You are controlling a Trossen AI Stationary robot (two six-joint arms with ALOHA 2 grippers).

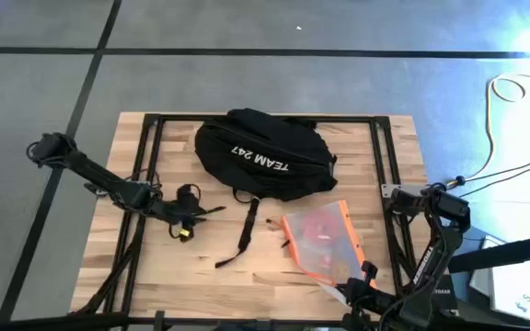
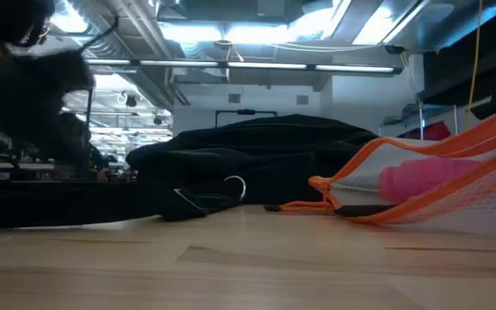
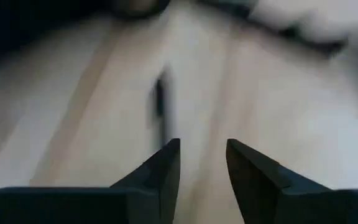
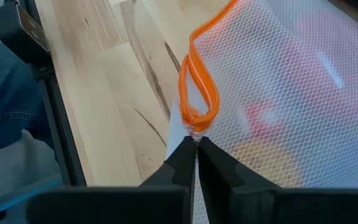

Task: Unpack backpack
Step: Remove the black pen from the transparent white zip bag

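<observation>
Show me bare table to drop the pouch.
Bare wood lies between the left gripper, the strap and the near table edge. It is crowded mid-table around the backpack, and the pouch in the right gripper.

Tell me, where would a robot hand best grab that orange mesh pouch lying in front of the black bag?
Probably by a corner. The orange mesh pouch is partly lifted off the table, and its bound edge is the thinnest grippable part. The right gripper, coming from the table's right side, is pinched shut on the near corner beside the small orange loop.

white "TEAM 247", apparently, on backpack [image 1: 263, 154]
</observation>
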